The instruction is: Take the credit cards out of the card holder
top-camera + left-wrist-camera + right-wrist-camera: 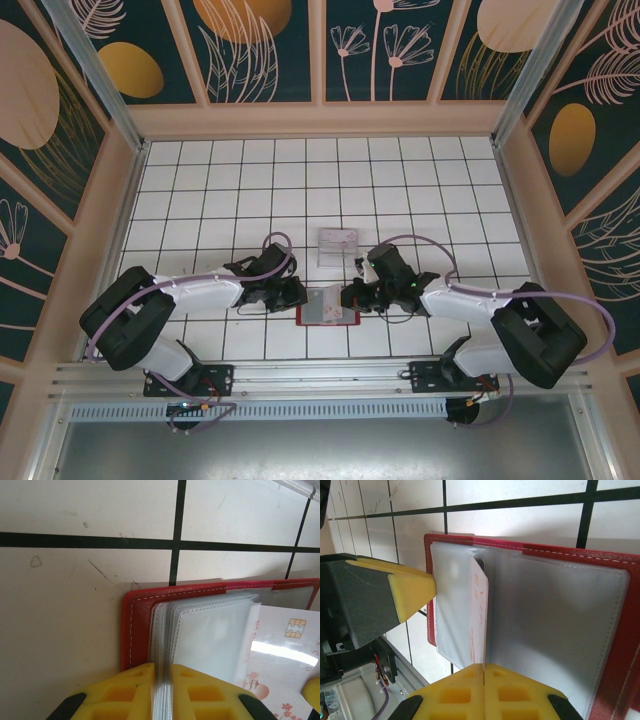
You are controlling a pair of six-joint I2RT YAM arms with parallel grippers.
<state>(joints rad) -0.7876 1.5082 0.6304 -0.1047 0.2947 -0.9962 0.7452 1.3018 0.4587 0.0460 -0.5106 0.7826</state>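
— White tiled surface (200, 190) is carrying one red card holder (326, 312), lying open between the two arms, with one clear tray (338, 245) sitting just beyond it.
— And the tools?
— Here the left tool (161, 672) is clamping the holder's clear sleeves (210, 635). Opposite, the right tool (484, 672) is pinching one pale credit card (479, 615) standing upright. I cannot tell whether the sleeves are holding more.
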